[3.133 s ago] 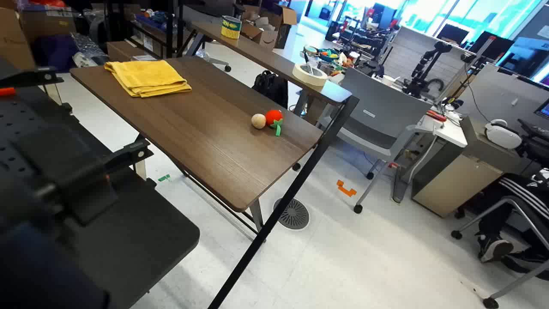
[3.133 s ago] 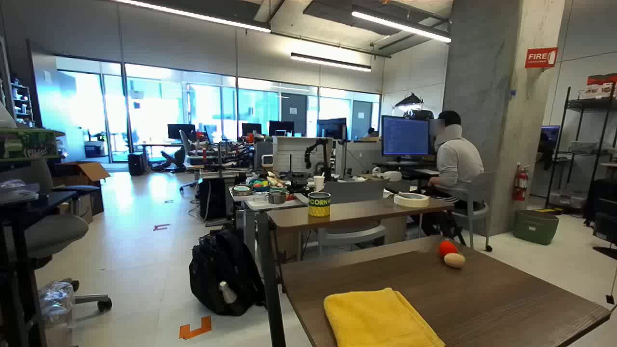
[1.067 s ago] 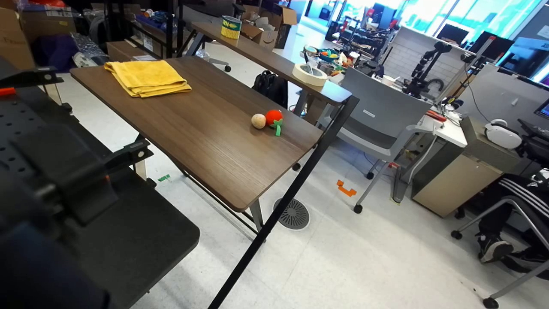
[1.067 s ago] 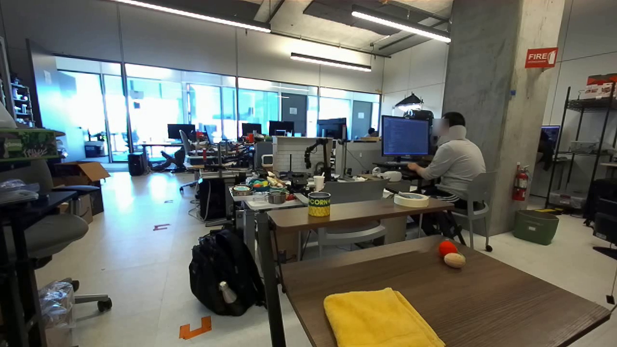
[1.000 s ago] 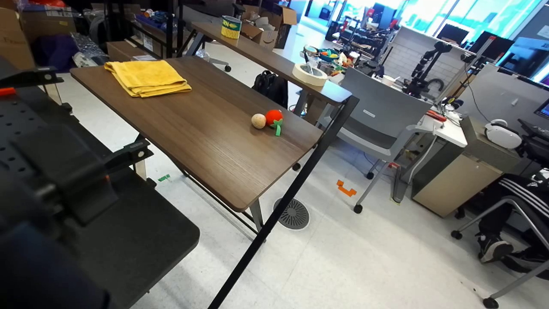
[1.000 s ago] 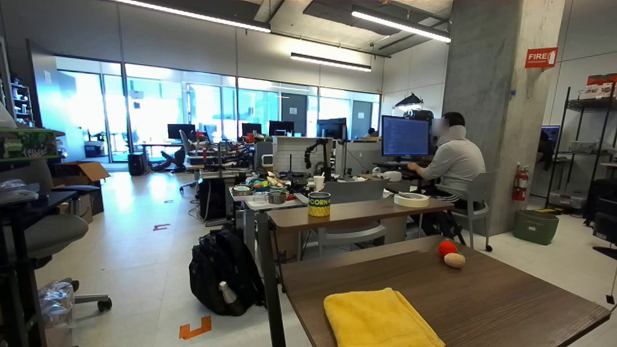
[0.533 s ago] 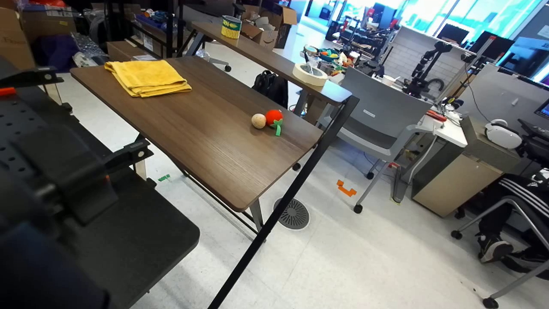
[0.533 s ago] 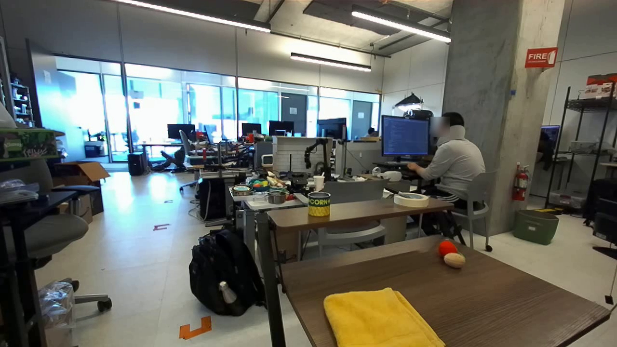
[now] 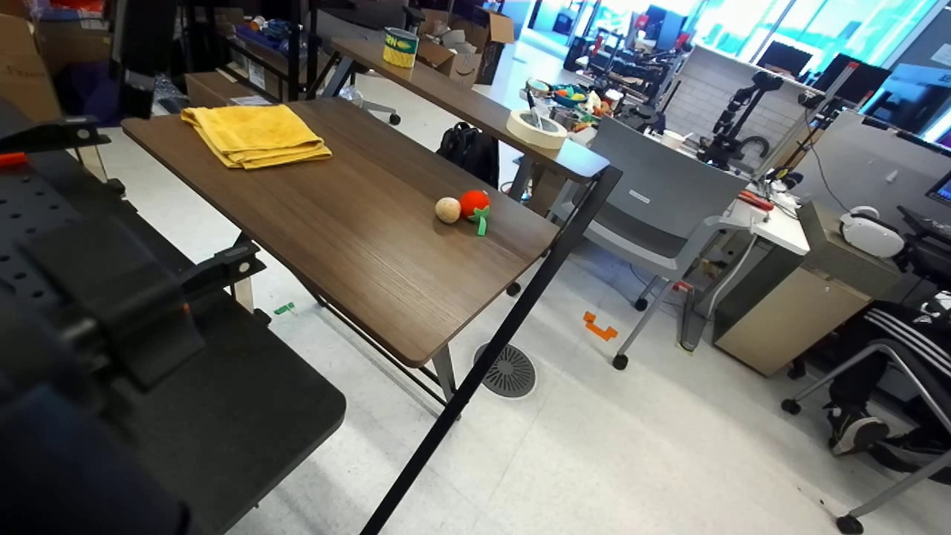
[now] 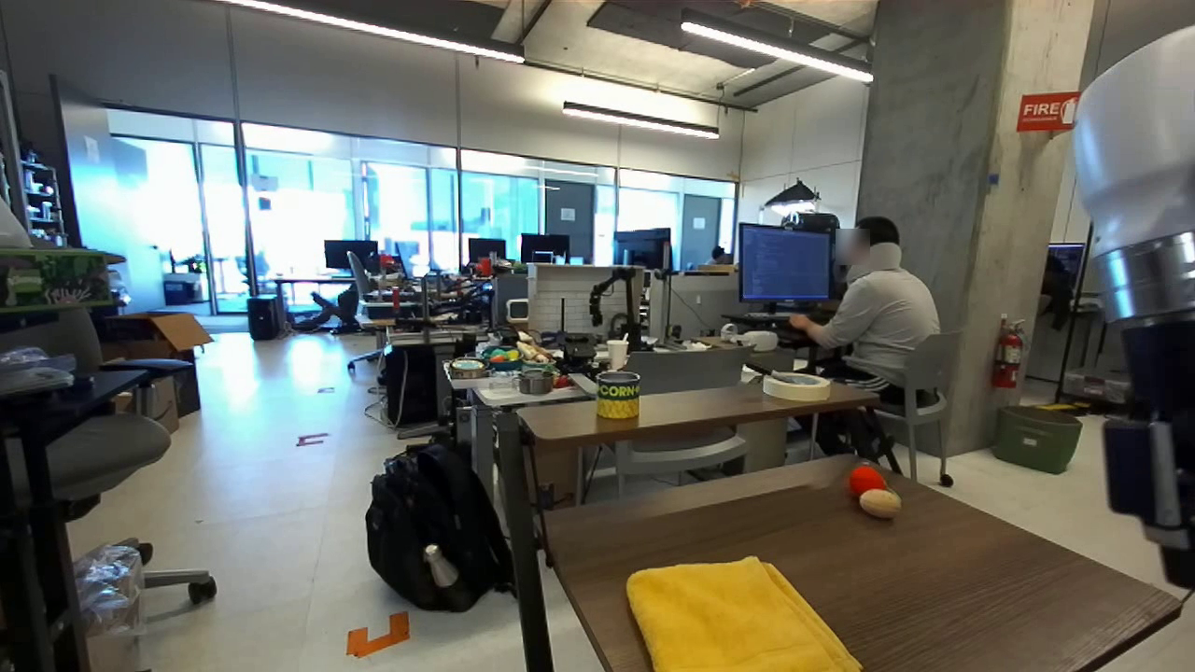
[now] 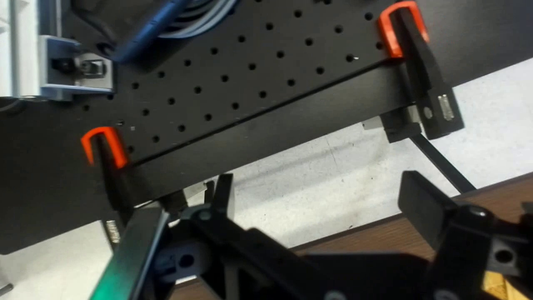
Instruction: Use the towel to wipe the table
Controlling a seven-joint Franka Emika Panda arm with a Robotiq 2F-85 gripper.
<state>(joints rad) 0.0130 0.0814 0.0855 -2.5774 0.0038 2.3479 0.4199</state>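
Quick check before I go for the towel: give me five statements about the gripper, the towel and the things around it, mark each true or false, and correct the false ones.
1. In the wrist view, the gripper is open. True.
2. The yellow towel lies on the brown table. True.
3. The towel is spread flat in a single layer. False: it is folded, with stacked layers showing along its edge.
4. The corn can stands on the narrow raised shelf. True.
5. Two small objects rest on top of the towel. False: the red tomato-like object and the tan rounded object sit side by side on the table, apart from the towel.
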